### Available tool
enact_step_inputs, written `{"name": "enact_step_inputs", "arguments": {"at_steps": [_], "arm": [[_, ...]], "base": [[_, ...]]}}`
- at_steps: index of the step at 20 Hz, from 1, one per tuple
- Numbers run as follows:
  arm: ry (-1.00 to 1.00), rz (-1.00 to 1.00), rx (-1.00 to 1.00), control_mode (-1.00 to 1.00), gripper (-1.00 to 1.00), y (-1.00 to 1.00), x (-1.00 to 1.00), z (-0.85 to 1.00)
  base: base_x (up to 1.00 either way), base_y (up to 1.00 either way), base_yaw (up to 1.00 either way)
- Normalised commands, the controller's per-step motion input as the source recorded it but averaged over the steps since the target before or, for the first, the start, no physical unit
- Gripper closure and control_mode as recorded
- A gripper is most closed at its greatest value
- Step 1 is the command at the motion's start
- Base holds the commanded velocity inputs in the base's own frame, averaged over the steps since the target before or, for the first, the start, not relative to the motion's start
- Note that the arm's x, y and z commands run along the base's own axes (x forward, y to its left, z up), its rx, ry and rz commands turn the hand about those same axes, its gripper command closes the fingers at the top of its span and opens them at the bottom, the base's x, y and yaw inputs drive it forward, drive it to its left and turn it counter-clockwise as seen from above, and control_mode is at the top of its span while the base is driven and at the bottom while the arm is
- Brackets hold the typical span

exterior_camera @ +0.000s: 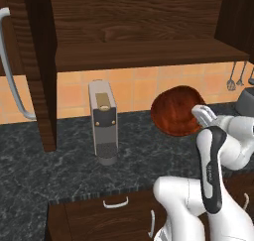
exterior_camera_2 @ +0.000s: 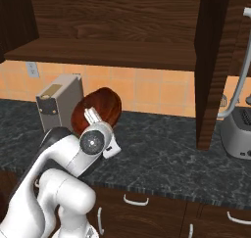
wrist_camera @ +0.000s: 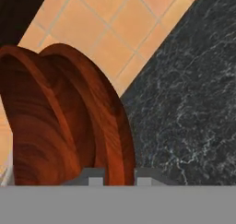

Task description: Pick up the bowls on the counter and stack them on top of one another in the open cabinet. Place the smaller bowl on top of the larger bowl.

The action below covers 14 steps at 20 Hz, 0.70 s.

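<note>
A grey appliance (exterior_camera: pixel 103 121) stands left on the dark surface (exterior_camera: pixel 59 160); right of it, the gripper (wrist_camera: pixel 119 179) is clamped on the larger bowl's (exterior_camera: pixel 174 111) rim, holding it tilted above the surface. Level it, then lift gently onto the open cabinet (exterior_camera: pixel 144 51) shelf above.

The larger bowl (exterior_camera: pixel 174 110) is a glossy reddish-brown round dish with wood grain inside. It is lifted clear of the bench (exterior_camera: pixel 59 160) and tipped steeply on edge, its hollow facing the left base view. It hangs right of centre, in front of the orange tiles, below the thick plank shelf of the open cabinet (exterior_camera: pixel 144 51). In the hand view its rim (wrist_camera: pixel 113 126) stands between the fingertips.
</note>
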Motion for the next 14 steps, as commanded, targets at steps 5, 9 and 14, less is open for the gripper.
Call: {"name": "enact_step_inputs", "arguments": {"at_steps": [5,9,14], "arm": [[-0.19,-0.07,0.20,-1.00,1.00,0.00,-0.34,1.00],[-0.07,-0.03,0.12,-1.00,1.00,0.00,-0.13,1.00],[0.01,-0.05,0.10,-1.00,1.00,0.00,0.33,1.00]], "base": [[0.00,0.00,0.00],[0.00,0.00,0.00],[0.00,0.00,0.00]]}}
